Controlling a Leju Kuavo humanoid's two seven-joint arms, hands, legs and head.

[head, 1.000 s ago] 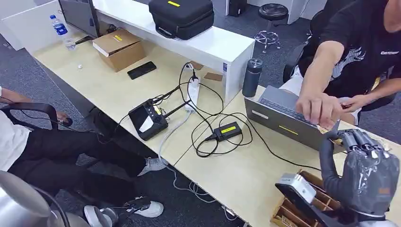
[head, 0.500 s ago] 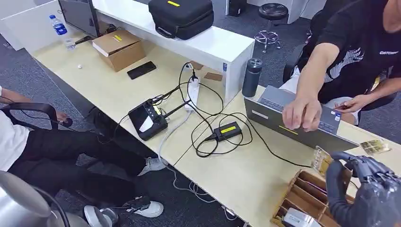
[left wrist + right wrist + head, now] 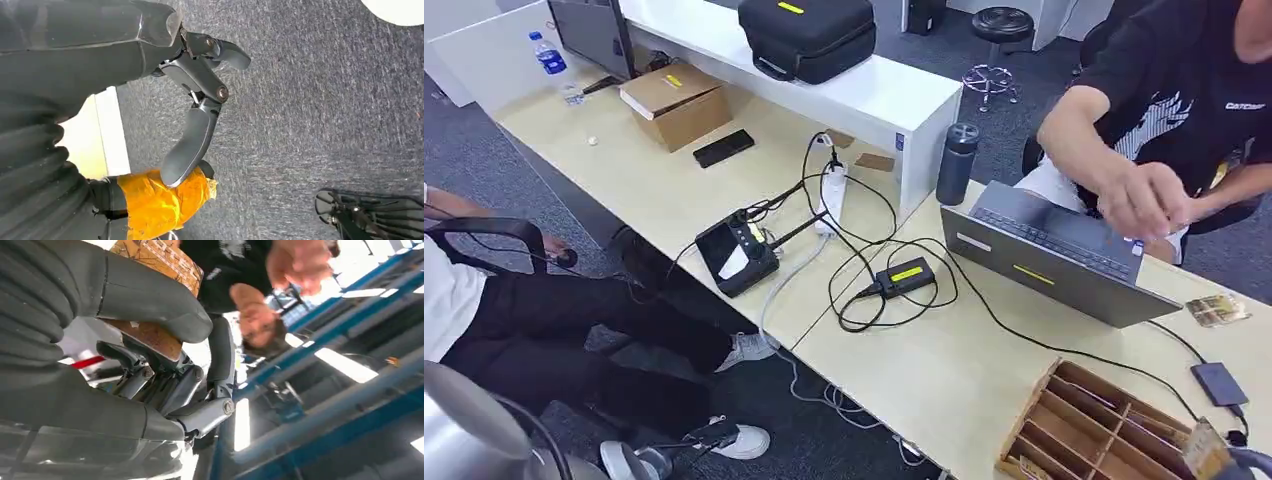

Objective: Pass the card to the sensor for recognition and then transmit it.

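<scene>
In the right wrist view my right hand (image 3: pixel 150 365) pinches a brown patterned card (image 3: pixel 155 262) between its thumb (image 3: pixel 155 300) and the darker fingers. The head view catches that card (image 3: pixel 1207 448) at the bottom right corner, with a sliver of the hand (image 3: pixel 1252 462) beside it, over the near end of the wooden divider box (image 3: pixel 1084 420). A small dark sensor pad (image 3: pixel 1219 383) lies on the table on a cable, just beyond the card. My left hand (image 3: pixel 200 100) hangs over grey carpet, fingers apart and holding nothing.
A person (image 3: pixel 1184 110) sits at the far right with a hand raised over the open laptop (image 3: pixel 1054 255). Another card (image 3: pixel 1217 310) lies right of the laptop. Cables, a black adapter (image 3: pixel 906 276), a handheld controller (image 3: pixel 736 252) and a bottle (image 3: pixel 957 163) occupy the table's middle.
My right hand dropped down and to the right, almost out of the head view, with the card in it. The person's hand lifted off the laptop and drew back.
</scene>
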